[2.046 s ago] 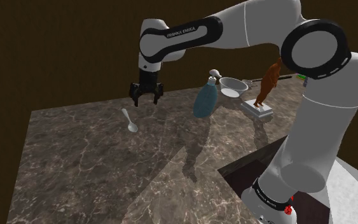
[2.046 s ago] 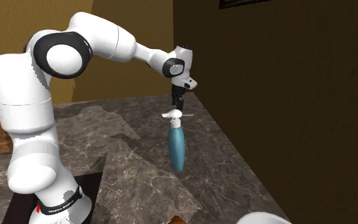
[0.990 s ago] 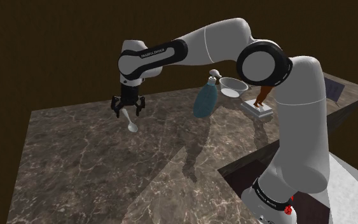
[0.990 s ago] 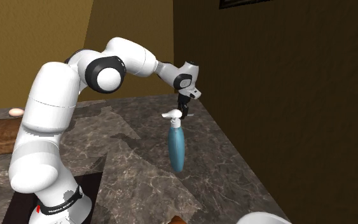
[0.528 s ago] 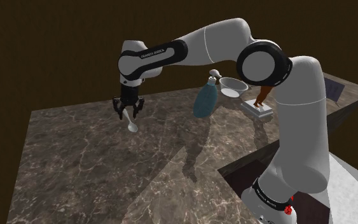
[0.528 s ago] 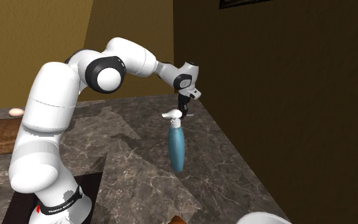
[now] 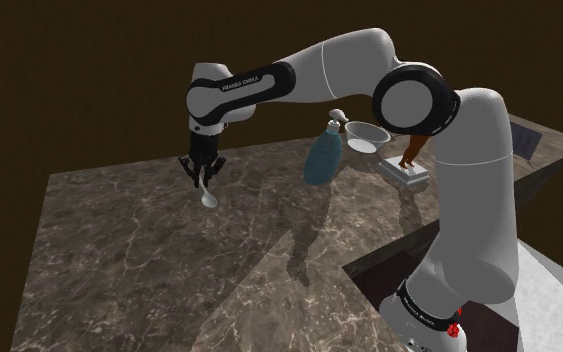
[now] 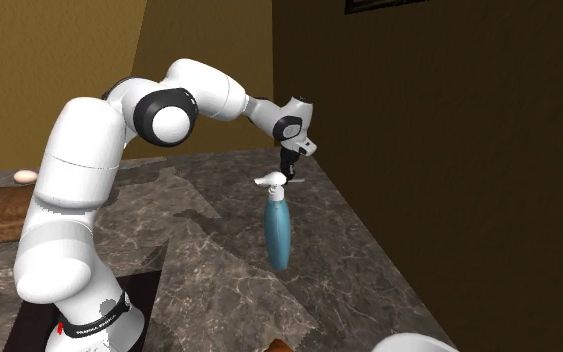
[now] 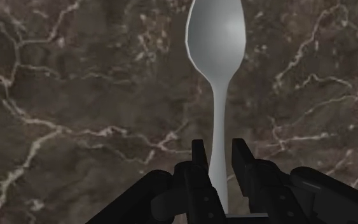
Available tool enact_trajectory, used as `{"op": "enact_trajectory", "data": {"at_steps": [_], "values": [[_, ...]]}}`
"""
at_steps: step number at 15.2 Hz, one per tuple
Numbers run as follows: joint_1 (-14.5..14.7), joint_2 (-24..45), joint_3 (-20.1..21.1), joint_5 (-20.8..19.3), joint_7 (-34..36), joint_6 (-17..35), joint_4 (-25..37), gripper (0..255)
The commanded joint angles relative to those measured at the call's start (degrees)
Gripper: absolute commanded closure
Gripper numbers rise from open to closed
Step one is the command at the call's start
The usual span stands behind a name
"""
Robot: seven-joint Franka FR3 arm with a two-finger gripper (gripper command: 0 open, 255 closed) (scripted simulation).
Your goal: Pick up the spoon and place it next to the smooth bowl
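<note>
Spoon (image 9: 215,38) on the dark marbled worktop (image 7: 149,270), its thin handle between the black fingers (image 9: 200,173), which stand close to it on either side and, as far as you can judge from the wrist view, are still closing on it, with a gap left. You are at the grasp: the spoon lies flat on the stone, not yet lifted, towards the far side of the worktop and the shoulder view's left. Its long axis runs straight out from the hand, with the handle end between the fingers and the rounded end pointing away from them. In the shoulder view that axis runs from the far edge towards the near one, rounded end nearer the camera. The pale bowl (image 7: 366,135), which looks to be the smooth bowl you are after, sits well apart towards that view's right, beyond a blue spray bottle (image 7: 321,160) standing between the two. Your next move, by this reading, is a full close of the fingers, then a straight lift clear of the stone, then a carry across that passes the bottle without brushing it, and a low set-down just beside the bowl. The hold will be near the handle's tip, so the heavier rounded end may droop or swing; lift slowly.
</note>
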Motion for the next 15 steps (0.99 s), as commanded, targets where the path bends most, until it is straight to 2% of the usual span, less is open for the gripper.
{"op": "enact_trajectory", "data": {"at_steps": [1, 15], "values": [[0.11, 0.13, 0.04, -0.01, 0.11, -0.04, 0.02, 255], [-0.04, -3.33, 0.16, -0.11, 1.52, -8.93, 5.57, 255]]}}
